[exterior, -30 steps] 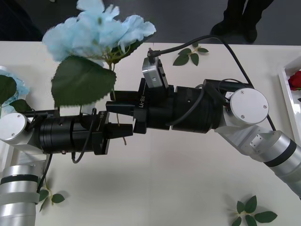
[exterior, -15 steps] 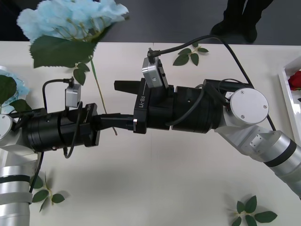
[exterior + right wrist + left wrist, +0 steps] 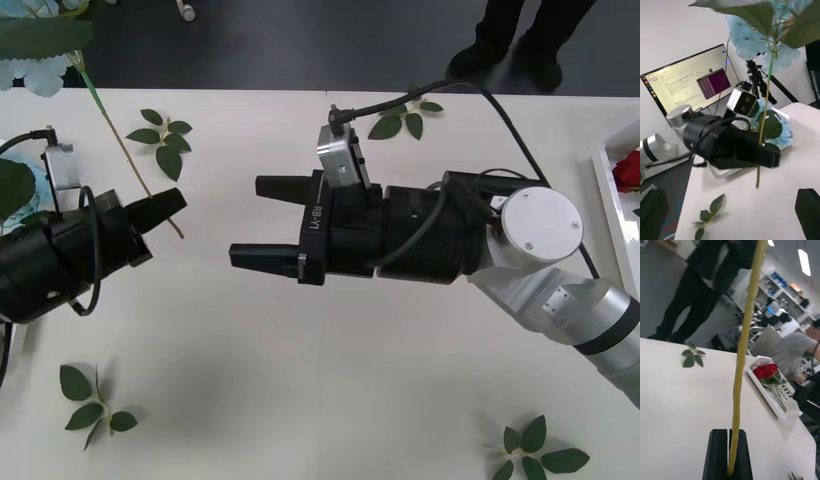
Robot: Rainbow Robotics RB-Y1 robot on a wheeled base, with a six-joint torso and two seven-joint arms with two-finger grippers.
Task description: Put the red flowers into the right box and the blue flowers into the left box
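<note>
White table (image 3: 330, 380), leaf sprigs (image 3: 92, 410), dark floor

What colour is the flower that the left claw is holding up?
Pale blue flower, clearest in the right wrist view.

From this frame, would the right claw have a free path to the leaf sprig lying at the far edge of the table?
Probably yes. The right claw is open and holds nothing, and bare table lies between it and the leaf sprig. The left claw, shut on the blue flower's stem, sits close beside that path and could crowd it.
</note>
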